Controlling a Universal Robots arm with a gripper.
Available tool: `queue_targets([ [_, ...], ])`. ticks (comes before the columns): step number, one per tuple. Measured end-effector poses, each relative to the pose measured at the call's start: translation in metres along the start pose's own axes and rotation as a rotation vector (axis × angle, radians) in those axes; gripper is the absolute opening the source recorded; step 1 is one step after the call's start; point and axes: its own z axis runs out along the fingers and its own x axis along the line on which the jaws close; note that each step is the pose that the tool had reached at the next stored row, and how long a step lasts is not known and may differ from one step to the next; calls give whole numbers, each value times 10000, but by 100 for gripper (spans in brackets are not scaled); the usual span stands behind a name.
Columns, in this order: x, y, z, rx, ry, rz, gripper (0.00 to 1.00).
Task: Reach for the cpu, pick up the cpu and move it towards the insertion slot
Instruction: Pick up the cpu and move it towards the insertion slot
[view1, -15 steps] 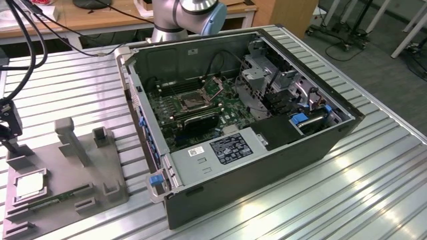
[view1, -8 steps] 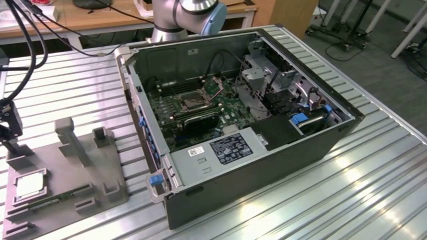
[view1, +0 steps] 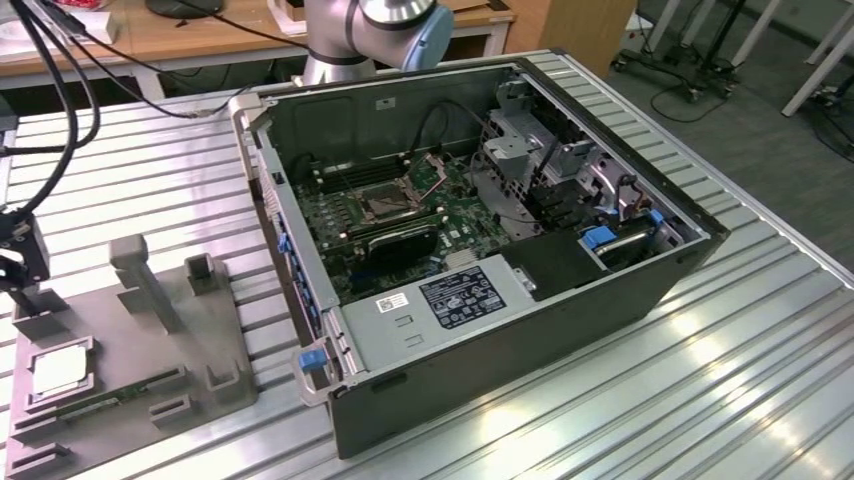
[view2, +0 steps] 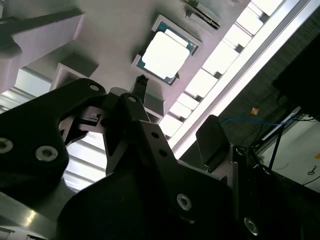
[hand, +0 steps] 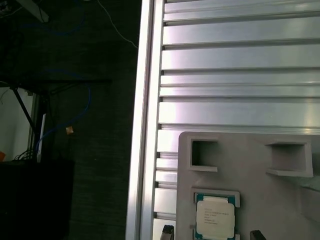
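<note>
In the exterior view the arm (view1: 384, 28) shows a silver joint with a blue cap at the back of the scene; its dark wrist end hangs low at the exterior view's left edge; the gripper (hand: 212, 233) faces downward in the first wrist view, its two dark fingertips (hand: 168, 231) standing well apart; in the second wrist view its black, screw-studded linkage (view2: 125, 130) is spread wide.

The cpu (view1: 60, 372) lies in the tray (view1: 114, 345), beside the computer case (view1: 534, 370).
</note>
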Motion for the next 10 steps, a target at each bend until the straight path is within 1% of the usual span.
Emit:
queue_targets([
  [3, 1, -31, 50, 0, 12, 0, 67],
  [8, 1, -79, 133, 7, 10, 0, 67],
  [9, 1, -88, 152, 8, 11, 0, 67],
  [10, 1, -99, 183, 11, 9, 0, 67],
])
